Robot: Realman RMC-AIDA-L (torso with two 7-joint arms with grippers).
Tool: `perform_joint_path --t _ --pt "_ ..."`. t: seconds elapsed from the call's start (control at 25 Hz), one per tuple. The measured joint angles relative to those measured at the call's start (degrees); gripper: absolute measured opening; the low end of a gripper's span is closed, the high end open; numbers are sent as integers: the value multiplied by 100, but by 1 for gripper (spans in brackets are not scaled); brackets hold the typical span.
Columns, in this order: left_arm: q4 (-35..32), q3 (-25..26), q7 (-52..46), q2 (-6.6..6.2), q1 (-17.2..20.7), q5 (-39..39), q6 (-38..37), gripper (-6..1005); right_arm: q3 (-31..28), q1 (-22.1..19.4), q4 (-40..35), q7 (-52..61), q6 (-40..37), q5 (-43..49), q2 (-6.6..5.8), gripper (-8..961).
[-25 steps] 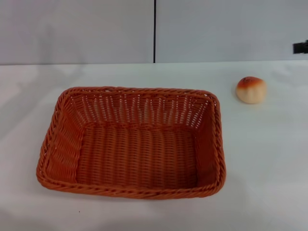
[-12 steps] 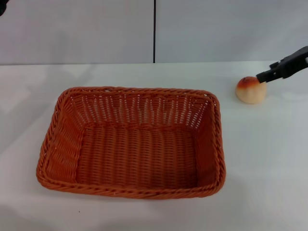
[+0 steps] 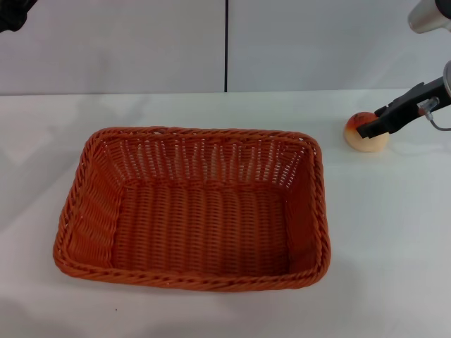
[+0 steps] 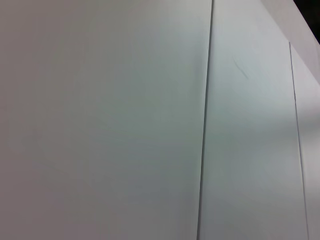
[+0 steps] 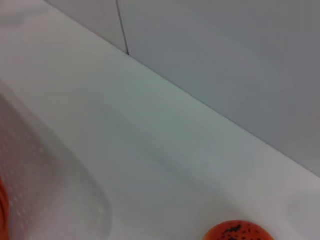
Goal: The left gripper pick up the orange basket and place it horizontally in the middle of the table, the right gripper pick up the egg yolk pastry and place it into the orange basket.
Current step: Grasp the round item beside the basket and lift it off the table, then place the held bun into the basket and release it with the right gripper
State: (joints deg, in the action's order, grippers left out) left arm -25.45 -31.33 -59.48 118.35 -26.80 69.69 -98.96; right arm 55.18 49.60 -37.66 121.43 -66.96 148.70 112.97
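Basket: the orange basket [image 3: 192,208] is seen lying flat on the table [image 3: 380,232], long side across the head view, near the middle and slightly toward the robot's left; its opening faces up and nothing is seen inside it.

Pastry: the egg yolk pastry [image 3: 366,141] is seen resting on the table toward the far right, well apart from the basket and outside it. In the right wrist view only its browned, speckled top [image 5: 235,233] is shown, at the lower edge of the picture.

Right gripper: the right gripper [image 3: 366,129] is seen reaching in from the right edge of the head view, slanted downward, with its dark tip lying over the top of the pastry. Whether the tip is touching the pastry cannot be told.

Right jaws: they are set partly open, and no grasp on the pastry can be made out.

Left gripper: only a dark part [image 3: 14,14] is seen in the top left corner of the head view, raised well away from the basket; the state of its jaws cannot be told.

Left wrist view: only a pale wall [image 4: 100,120] with a thin dark vertical seam is shown.
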Motion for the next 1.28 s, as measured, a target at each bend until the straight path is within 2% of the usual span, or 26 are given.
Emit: perform_joint_path --t 0.16,0.28,0.52,0.72,1.04,1.16,1.28 --pt "9 -4 1 0 -10 0 0 811 5 -12 9 5 46 20 12 558" --pt "13 -16 3 3 -15 0 0 811 7 -40 12 9 48 25 14 473" --pt "14 -37 6 11 -20 7 4 811 -10 -103 -29 12 50 28 19 240" --pt "15 -79 7 13 -19 7 35 811 -59 -190 -208 14 9 10 38 158" --pt "76 -84 17 0 -25 3 60 811 -196 -723 -1518 153 -358 -341 164 105" --pt "76 -84 22 -1 -27 3 67 810 -434 -900 -2100 82 -779 -972 186 94" --pt "76 -84 48 -3 -27 3 70 810 -615 -1142 -2730 -194 -1350 -2052 226 83"
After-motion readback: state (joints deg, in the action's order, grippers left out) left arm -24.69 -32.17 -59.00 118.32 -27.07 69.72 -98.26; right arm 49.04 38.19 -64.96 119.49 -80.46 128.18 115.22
